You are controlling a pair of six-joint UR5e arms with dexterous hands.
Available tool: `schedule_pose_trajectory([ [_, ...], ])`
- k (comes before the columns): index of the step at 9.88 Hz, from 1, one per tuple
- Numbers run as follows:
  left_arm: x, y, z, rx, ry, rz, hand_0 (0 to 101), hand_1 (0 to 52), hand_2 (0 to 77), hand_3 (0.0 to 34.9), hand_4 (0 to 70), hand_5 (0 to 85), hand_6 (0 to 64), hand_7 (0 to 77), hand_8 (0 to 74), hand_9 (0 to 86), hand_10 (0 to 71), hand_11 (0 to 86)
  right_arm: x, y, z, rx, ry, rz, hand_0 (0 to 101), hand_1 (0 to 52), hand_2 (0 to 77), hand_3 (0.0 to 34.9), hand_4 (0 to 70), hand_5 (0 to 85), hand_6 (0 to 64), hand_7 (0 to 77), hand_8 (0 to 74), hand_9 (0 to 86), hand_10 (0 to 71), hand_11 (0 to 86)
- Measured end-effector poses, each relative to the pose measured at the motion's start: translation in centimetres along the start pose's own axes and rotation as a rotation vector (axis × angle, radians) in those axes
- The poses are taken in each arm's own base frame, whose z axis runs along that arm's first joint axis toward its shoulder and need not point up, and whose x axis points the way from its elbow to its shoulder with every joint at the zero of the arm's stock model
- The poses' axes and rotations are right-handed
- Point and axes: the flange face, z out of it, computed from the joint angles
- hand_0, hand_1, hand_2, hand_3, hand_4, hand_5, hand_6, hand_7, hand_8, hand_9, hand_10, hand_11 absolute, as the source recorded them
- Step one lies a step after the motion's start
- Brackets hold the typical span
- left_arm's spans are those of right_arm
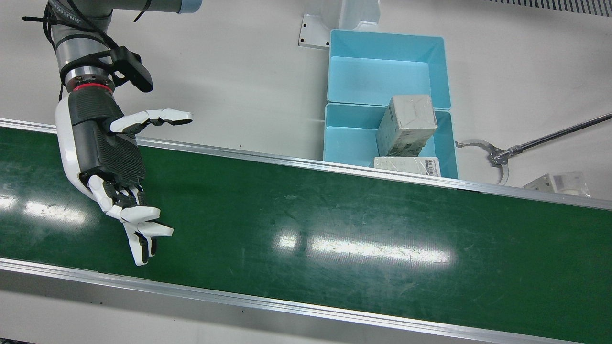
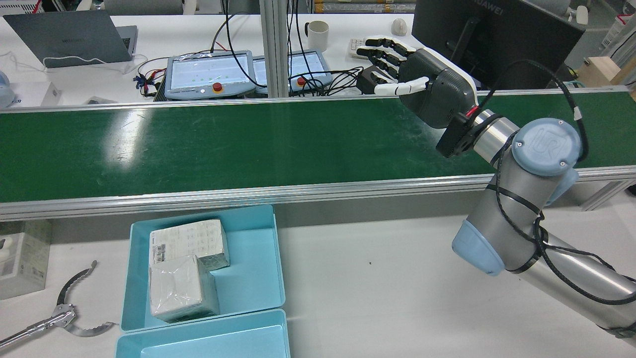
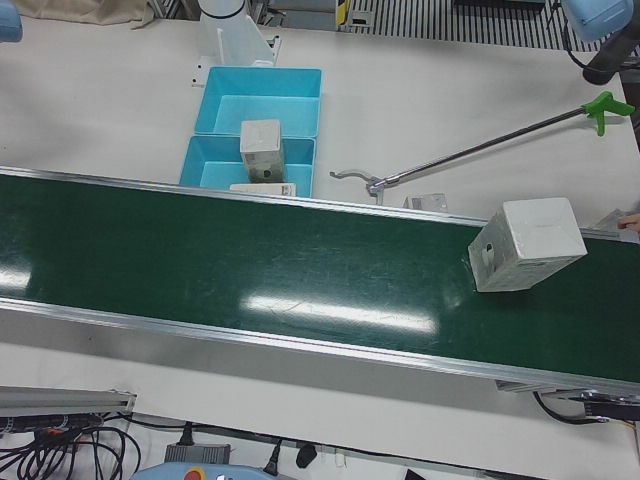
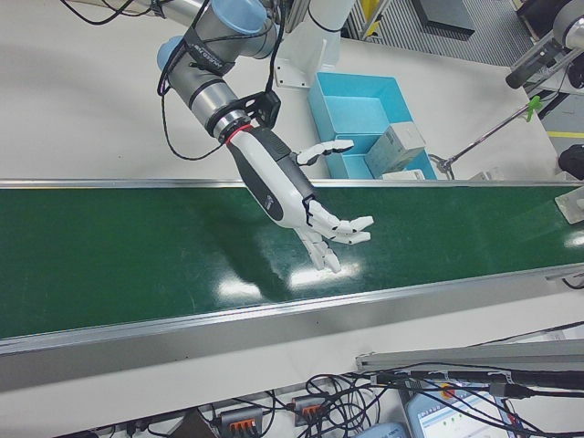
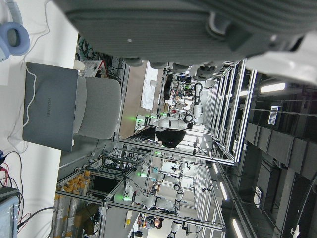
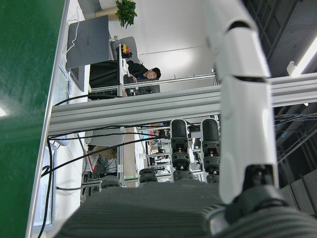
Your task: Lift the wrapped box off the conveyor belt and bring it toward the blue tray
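Note:
A wrapped white box [image 3: 525, 245] lies on the green conveyor belt [image 3: 250, 270] at its far right end in the left-front view; its corner shows in the right-front view [image 4: 571, 202]. My right hand [image 1: 112, 157] is open and empty, palm over the belt's other end, far from the box; it also shows in the rear view [image 2: 422, 82] and the right-front view [image 4: 306, 210]. The blue tray [image 1: 349, 138] stands beside the belt and holds two wrapped boxes [image 1: 406, 124]. My left hand [image 5: 188, 25] shows only as a grey palm in its own view.
A second blue tray [image 1: 377, 79] stands behind the first. A long grabber tool [image 1: 497, 155] lies on the white table beside the trays, with another small box [image 1: 557, 184] next to it. Laptop, pendants and cables lie beyond the belt [image 2: 208, 72].

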Motion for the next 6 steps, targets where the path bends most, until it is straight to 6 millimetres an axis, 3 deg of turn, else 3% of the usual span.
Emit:
schedule_pose_trajectory([
  [1, 0.0, 0.0, 0.0, 0.000, 0.000, 0.000, 0, 0.0, 0.5, 0.0, 0.0, 1.1, 0.5, 0.0, 0.0, 0.0, 0.5, 0.0, 0.1, 0.0, 0.0, 0.000, 0.001, 0.000, 49, 16.4, 16.4, 16.2, 9.3, 31.1, 3.8, 22.9, 0.0, 5.4, 0.0, 1.6],
  [2, 0.0, 0.0, 0.0, 0.000, 0.000, 0.000, 0, 0.0, 0.5, 0.0, 0.0, 1.1, 0.0, 0.0, 0.0, 0.0, 0.0, 0.0, 0.3, -0.1, 0.0, 0.002, 0.003, 0.000, 52, 22.9, 20.2, 14.8, 9.3, 32.2, 4.9, 24.5, 0.0, 7.1, 0.0, 1.6],
  [4, 0.0, 0.0, 0.0, 0.000, 0.000, 0.000, 0, 0.0, 1.1, 0.0, 0.0, 1.1, 0.0, 0.0, 0.0, 0.0, 0.0, 0.0, 0.9, -0.2, 0.1, 0.003, 0.012, 0.003, 54, 22.4, 21.8, 15.3, 9.3, 32.2, 4.9, 24.5, 0.0, 7.1, 0.0, 1.1],
  [5, 0.0, 0.0, 0.0, 0.000, 0.000, 0.000, 0, 0.0, 0.5, 0.0, 0.0, 1.1, 0.0, 0.0, 0.0, 0.0, 0.5, 0.0, 1.2, 0.0, 0.2, 0.000, 0.016, 0.005, 49, 12.5, 14.2, 15.2, 9.3, 31.6, 4.9, 24.5, 0.0, 7.1, 0.0, 1.1],
  [6, 0.0, 0.0, 0.0, 0.000, 0.000, 0.000, 0, 0.0, 0.5, 0.0, 0.0, 1.1, 0.0, 0.0, 0.0, 0.0, 0.5, 0.0, 1.3, 0.1, 0.3, -0.002, 0.019, 0.005, 49, 12.5, 14.2, 15.2, 9.3, 31.6, 4.9, 24.5, 0.0, 7.1, 0.0, 1.1],
])
